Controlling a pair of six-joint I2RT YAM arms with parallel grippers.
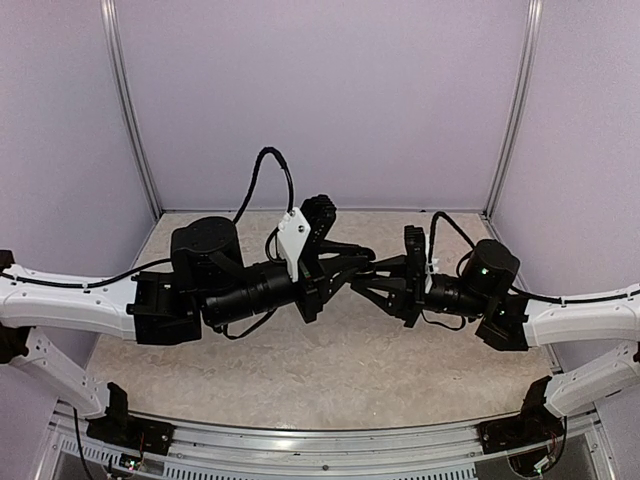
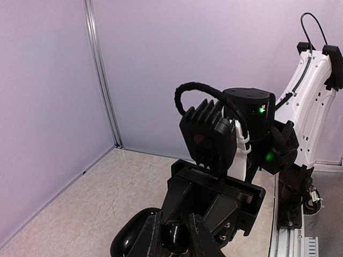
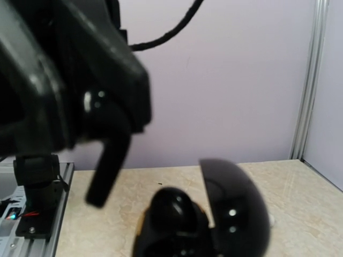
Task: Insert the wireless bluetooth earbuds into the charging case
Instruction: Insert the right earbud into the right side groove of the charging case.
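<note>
A black earbud (image 3: 110, 155) looks pinched, stem down, in the left arm's fingers (image 1: 350, 252). It's held well off the worktop (image 1: 330, 370), just up and left of the charging case (image 3: 177, 219), which seems to be clamped in the right arm's fingers (image 1: 385, 292) with its lid (image 3: 236, 209) flipped open. Tbh the stem should be squared over its pocket and eased in slowly, the case held steady. The raised lid could get clipped, and the pocket can't be made out through the blur.
</note>
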